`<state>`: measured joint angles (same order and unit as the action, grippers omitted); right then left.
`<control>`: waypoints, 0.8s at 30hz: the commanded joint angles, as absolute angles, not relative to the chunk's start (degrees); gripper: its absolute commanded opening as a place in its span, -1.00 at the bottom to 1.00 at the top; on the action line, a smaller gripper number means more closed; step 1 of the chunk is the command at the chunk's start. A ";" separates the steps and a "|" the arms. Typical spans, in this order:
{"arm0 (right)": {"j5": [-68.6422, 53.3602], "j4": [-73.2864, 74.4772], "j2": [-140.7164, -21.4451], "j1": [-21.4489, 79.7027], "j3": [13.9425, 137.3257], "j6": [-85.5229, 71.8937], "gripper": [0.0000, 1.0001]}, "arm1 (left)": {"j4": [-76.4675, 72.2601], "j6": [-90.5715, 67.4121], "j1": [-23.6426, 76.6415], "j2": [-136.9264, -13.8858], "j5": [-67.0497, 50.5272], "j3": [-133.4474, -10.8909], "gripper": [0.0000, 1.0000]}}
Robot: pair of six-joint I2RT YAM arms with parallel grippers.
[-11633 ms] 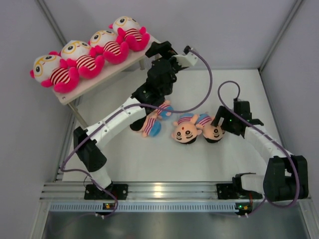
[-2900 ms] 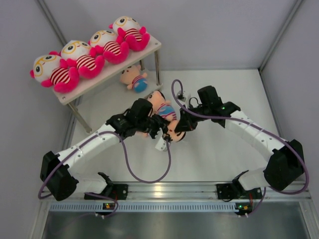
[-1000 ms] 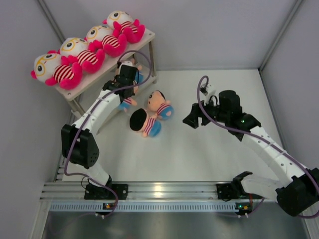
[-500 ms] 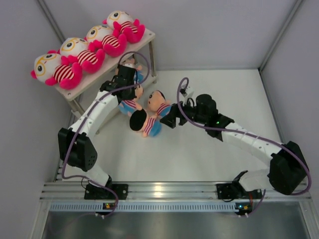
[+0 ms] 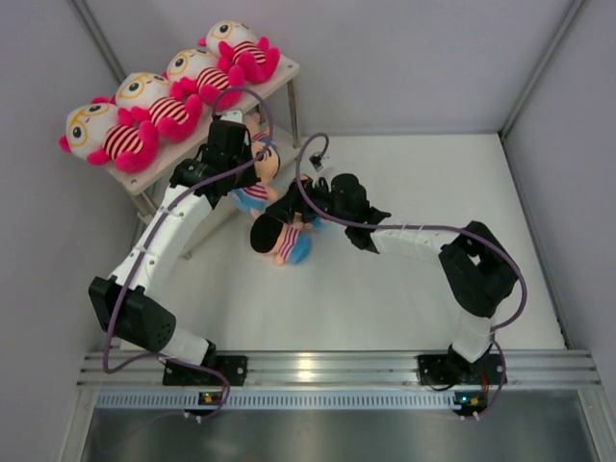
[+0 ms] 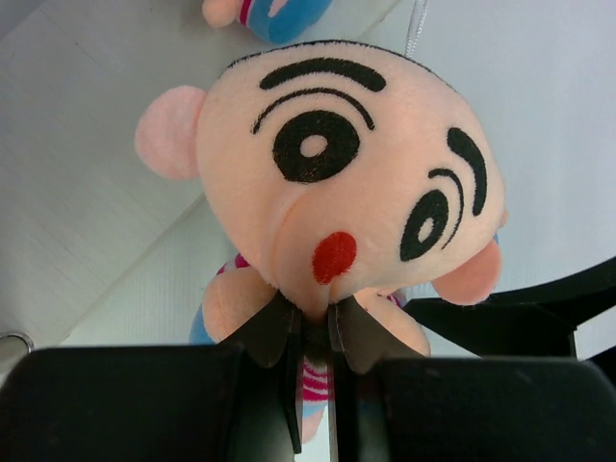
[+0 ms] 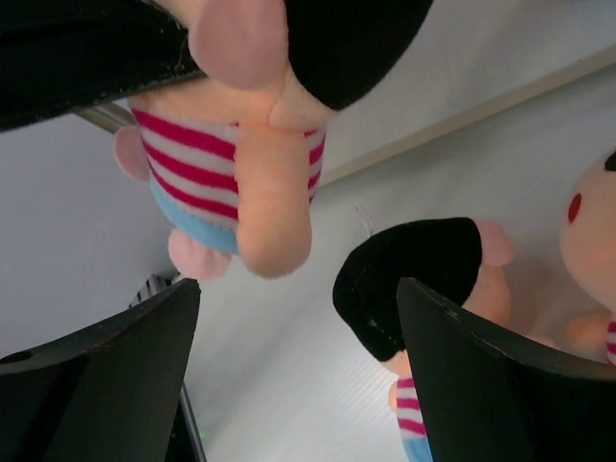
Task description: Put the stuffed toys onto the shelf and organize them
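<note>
Under its chin, my left hand (image 6: 310,322) pinches a black-haired doll (image 6: 337,183), arm stretched toward the shelf (image 5: 159,166) beside it. My right hand (image 7: 296,289), arm reaching across the table (image 5: 404,308), is spread wide, a second doll (image 7: 409,279) lying just ahead.

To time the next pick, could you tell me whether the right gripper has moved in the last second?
Yes. Against the shelf, the right gripper has swung left, ending near the shelf's right-hand leg.
</note>
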<state>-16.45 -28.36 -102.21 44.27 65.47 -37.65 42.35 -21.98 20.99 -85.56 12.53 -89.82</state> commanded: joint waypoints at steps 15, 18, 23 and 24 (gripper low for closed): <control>-19.87 -35.68 -108.37 47.99 74.71 -41.39 0.67 | 42.36 -23.20 21.18 -83.58 10.02 -93.16 -1.00; -18.46 -33.85 -109.07 47.81 75.93 -41.75 0.65 | 42.45 -23.46 21.09 -83.32 9.49 -92.90 -1.00; -19.16 -35.15 -111.71 47.20 77.43 -44.55 0.62 | 42.63 -23.91 21.09 -82.62 8.79 -91.94 -1.00; -20.12 -36.37 -112.49 46.76 77.87 -45.00 0.54 | 42.63 -23.99 21.09 -82.53 8.79 -91.67 -1.00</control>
<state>-19.07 -31.14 -110.72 47.18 74.74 -42.54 43.79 -22.85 21.02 -85.23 9.63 -90.54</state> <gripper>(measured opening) 0.801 0.123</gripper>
